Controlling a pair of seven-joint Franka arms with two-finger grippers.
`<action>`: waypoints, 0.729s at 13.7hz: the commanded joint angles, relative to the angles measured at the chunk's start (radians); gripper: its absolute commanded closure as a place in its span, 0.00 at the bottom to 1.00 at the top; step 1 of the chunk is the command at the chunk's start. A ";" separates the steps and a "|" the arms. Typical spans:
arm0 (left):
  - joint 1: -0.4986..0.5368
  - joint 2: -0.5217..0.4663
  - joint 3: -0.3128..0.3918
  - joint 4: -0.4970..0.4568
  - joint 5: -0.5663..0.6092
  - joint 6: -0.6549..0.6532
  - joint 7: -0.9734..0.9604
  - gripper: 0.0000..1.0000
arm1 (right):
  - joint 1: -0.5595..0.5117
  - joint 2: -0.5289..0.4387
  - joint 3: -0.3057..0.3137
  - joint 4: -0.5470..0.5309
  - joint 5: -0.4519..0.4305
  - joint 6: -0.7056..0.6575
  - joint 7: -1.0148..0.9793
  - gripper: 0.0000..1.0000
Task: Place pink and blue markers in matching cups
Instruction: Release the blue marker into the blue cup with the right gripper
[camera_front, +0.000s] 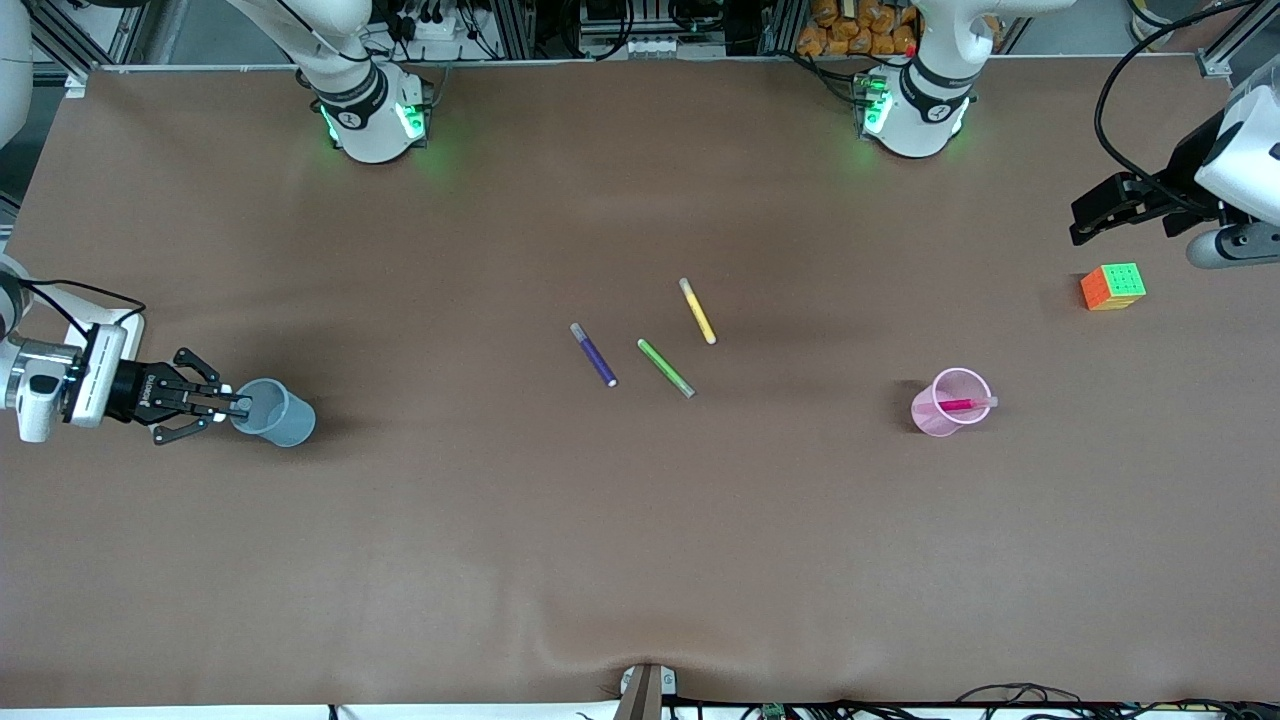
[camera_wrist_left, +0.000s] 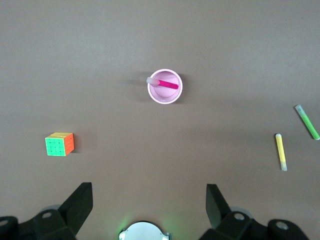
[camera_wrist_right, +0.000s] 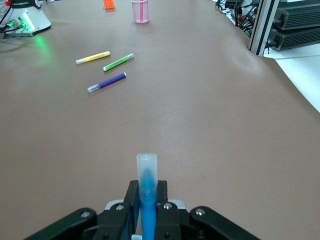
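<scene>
The light blue cup (camera_front: 290, 425) stands at the right arm's end of the table. My right gripper (camera_front: 238, 405) slants downward above it, shut on the blue marker (camera_wrist_right: 147, 175), whose pale cap points forward past the fingertips. The right wrist view does not show the cup. Toward the left arm's end stands the pink cup (camera_front: 938, 422), and the pink marker (camera_front: 958, 405) leans inside it with its cap over the rim. In the left wrist view the pink cup (camera_wrist_left: 166, 101) and pink marker (camera_wrist_left: 169, 84) show from above. My left gripper (camera_front: 1076, 224) hangs open and empty above the table near a colour cube.
A purple marker (camera_front: 593, 354), a green marker (camera_front: 665, 367) and a yellow marker (camera_front: 697, 311) lie loose near the table's middle. The colour cube (camera_front: 1112, 286) sits at the left arm's end, farther from the front camera than the pink cup.
</scene>
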 joint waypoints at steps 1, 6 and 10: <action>0.001 -0.009 0.010 -0.009 -0.023 -0.006 0.018 0.00 | -0.013 0.014 0.011 0.022 -0.024 -0.006 -0.004 1.00; 0.016 -0.061 0.006 -0.083 -0.018 0.024 0.003 0.00 | -0.007 0.036 0.011 0.021 -0.039 -0.002 -0.002 1.00; 0.031 -0.110 0.006 -0.120 -0.021 0.026 0.002 0.00 | 0.004 0.040 0.011 0.018 -0.058 -0.002 -0.001 1.00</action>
